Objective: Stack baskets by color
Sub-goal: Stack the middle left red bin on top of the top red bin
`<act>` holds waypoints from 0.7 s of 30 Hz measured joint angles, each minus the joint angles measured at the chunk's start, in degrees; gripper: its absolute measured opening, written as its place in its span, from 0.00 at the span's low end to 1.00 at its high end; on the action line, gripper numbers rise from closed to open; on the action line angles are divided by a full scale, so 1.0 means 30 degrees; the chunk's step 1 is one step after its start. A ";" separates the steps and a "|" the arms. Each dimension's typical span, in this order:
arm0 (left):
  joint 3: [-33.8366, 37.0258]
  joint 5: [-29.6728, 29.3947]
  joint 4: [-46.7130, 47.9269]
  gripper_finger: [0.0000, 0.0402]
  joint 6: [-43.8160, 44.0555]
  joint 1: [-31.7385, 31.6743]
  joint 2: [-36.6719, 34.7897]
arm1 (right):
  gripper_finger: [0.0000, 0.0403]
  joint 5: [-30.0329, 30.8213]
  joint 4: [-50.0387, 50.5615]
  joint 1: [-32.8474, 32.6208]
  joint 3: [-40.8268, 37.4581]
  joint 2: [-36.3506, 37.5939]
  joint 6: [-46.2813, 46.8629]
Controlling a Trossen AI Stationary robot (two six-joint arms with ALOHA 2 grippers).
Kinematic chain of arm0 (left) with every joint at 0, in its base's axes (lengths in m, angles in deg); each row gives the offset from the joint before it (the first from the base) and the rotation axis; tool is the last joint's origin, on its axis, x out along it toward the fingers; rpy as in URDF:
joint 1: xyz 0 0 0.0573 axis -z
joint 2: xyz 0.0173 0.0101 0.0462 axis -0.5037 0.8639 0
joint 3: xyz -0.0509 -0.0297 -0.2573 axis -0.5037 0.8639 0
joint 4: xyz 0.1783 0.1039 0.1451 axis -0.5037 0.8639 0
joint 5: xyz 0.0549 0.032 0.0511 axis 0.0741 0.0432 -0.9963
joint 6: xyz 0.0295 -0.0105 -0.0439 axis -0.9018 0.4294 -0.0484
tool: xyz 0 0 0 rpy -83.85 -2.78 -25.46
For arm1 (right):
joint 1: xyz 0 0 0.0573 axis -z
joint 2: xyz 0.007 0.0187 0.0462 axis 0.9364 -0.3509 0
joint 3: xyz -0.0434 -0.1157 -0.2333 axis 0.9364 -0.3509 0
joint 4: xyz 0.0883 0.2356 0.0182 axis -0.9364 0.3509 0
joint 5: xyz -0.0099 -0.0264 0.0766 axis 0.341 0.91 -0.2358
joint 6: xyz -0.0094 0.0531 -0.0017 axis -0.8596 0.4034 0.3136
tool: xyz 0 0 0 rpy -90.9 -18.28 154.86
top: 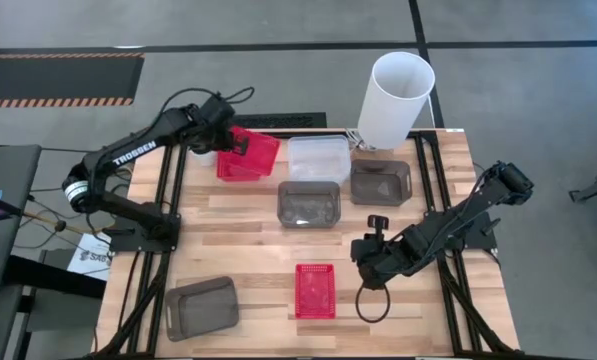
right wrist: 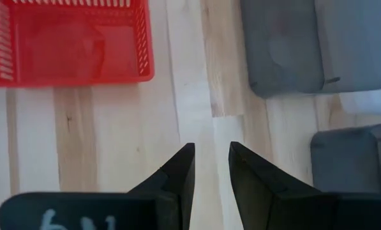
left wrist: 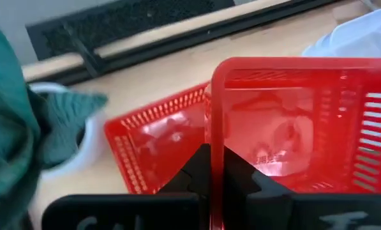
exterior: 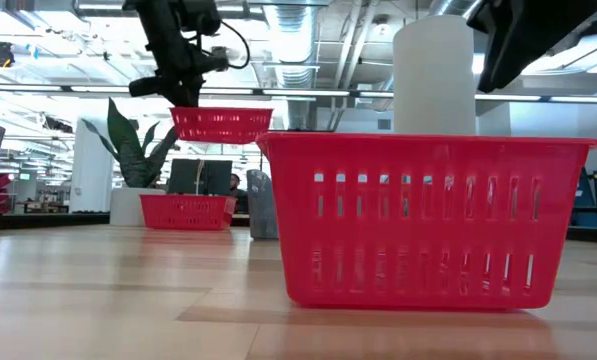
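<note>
My left gripper (top: 233, 143) is at the table's far left, shut on a red mesh basket (exterior: 221, 124) that hangs in the air. Below it, a second red basket (exterior: 186, 211) rests on its base on the table. A third red basket (top: 313, 290) stands near the front edge. Grey baskets sit at the middle (top: 308, 203), the far right (top: 381, 182) and the near left (top: 200, 305). A clear basket (top: 318, 157) lies at the far middle. My right gripper (right wrist: 209, 156) hovers open over bare wood right of the near red basket. My left gripper pinches one side wall of the red basket at its rim (left wrist: 214, 121), one finger inside and one outside. The fingers slant down from above. The basket hangs clear of the table, about level, over the second red basket (left wrist: 152, 140).
A tall white cylinder (top: 393, 95) stands at the far right behind the grey basket. A potted plant (left wrist: 30, 128) in a white pot (top: 203, 157) stands close beside the left gripper. A black cable loop (top: 373, 300) sticks out from the right arm's wrist. Black rails run along both table sides.
</note>
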 joint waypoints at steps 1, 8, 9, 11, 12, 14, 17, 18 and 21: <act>0.0000 -0.0135 0.0242 0.00 0.0400 0.0097 0.0007 | 0.29 -0.0021 0.0046 -0.0005 0.0000 0.0000 -0.0241; 0.0051 -0.2298 0.3007 0.00 0.3151 0.1002 0.0775 | 0.29 -0.0197 0.0210 -0.0044 -0.0007 0.0000 -0.1310; 0.0054 -0.2552 0.3233 0.00 0.3463 0.1128 0.0996 | 0.29 -0.0242 0.0274 -0.0044 -0.0007 0.0000 -0.1385; 0.0066 -0.3260 0.3321 0.00 0.4064 0.1283 0.1394 | 0.29 -0.0498 0.0443 -0.0055 -0.0007 0.0000 -0.1514; 0.0073 -0.3588 0.3181 0.00 0.4406 0.1269 0.1534 | 0.29 -0.0660 0.0473 -0.0077 -0.0007 0.0000 -0.1571; 0.0066 -0.3896 0.2539 0.00 0.4756 0.0908 0.1657 | 0.29 -0.0823 0.0473 -0.0181 -0.0007 0.0000 -0.1672; 0.0066 -0.3759 0.1984 0.00 0.4975 0.0256 0.1848 | 0.29 -0.1253 0.0502 -0.0434 -0.0007 0.0000 -0.2040; 0.0101 -0.3773 0.2019 0.00 0.5106 0.0068 0.1899 | 0.29 -0.1401 0.0515 -0.0543 -0.0007 -0.0007 -0.2129; 0.0403 -0.3685 0.1419 0.00 0.5300 -0.0135 0.2118 | 0.29 -0.1636 0.0662 -0.0863 -0.0007 -0.0007 -0.2316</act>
